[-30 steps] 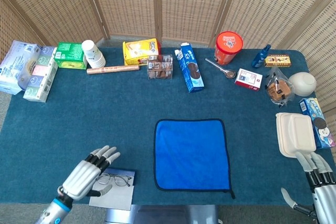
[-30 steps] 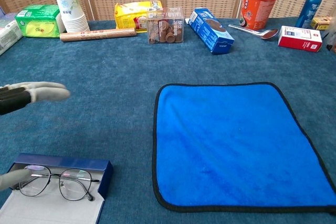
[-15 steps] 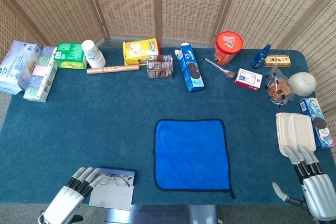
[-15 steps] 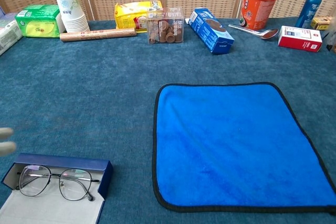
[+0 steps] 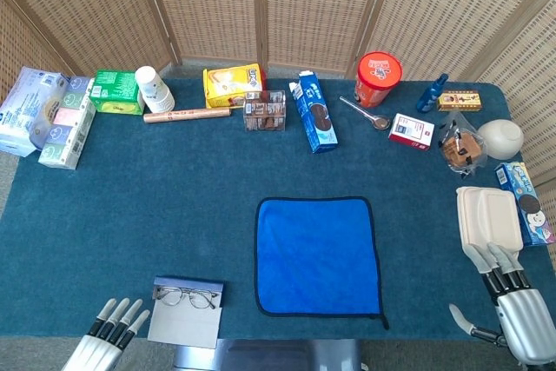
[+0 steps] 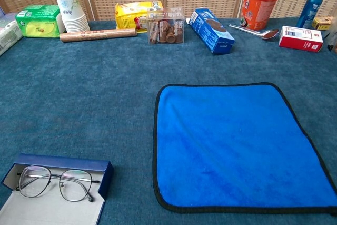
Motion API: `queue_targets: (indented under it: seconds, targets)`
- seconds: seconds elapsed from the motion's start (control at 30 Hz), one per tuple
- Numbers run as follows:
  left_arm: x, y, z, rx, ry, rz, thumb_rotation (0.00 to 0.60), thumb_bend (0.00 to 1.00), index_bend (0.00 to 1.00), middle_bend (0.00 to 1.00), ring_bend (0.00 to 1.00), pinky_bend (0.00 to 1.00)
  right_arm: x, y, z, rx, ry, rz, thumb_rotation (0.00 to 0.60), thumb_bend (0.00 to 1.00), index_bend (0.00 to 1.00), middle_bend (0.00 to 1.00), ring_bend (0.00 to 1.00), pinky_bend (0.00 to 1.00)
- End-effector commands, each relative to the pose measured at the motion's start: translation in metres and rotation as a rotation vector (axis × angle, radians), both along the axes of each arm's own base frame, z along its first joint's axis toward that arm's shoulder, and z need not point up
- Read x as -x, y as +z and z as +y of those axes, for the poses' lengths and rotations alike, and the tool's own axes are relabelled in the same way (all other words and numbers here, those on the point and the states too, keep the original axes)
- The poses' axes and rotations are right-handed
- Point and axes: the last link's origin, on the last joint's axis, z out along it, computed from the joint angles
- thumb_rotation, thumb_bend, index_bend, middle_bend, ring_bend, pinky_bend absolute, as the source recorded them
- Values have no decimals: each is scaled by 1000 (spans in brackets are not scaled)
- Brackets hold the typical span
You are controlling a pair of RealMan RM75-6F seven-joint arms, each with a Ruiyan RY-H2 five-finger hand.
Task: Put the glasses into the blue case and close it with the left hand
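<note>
The blue case [image 5: 188, 286] [image 6: 63, 163] lies open near the table's front left edge, its pale lid [image 5: 182, 326] [image 6: 50, 212] flat toward me. Thin wire-framed glasses [image 5: 186, 297] [image 6: 55, 181] rest inside it. My left hand [image 5: 106, 342] shows at the bottom left corner of the head view, fingers straight and apart, holding nothing, left of and below the case. My right hand [image 5: 514, 306] sits at the bottom right, fingers extended, empty. Neither hand appears in the chest view.
A blue cloth [image 5: 317, 255] [image 6: 239, 143] lies at the front centre. Boxes, paper cups [image 5: 153, 89], a clear jar [image 5: 265, 110] and a red tub [image 5: 379, 78] line the back edge. A white clamshell container [image 5: 489, 221] sits just beyond my right hand.
My left hand has drawn back from over the glasses toward the front left edge, leaving the chest view. The glasses stay in the open case. The right hand barely moved.
</note>
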Motion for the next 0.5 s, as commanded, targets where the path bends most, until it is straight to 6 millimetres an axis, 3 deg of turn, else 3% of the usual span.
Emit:
queue_targets:
  seconds: [0.03, 0.5]
  targets:
    - [0, -6, 5, -6, -9, 24, 465, 257, 0, 0, 0, 34, 3, 3, 4, 15, -7, -13, 344, 331, 51, 126, 0, 116]
    - [4, -25, 18, 7, -57, 105, 458, 258, 0, 0, 0, 38, 9, 12, 13, 61, -14, -43, 342, 333, 49, 126, 0, 116]
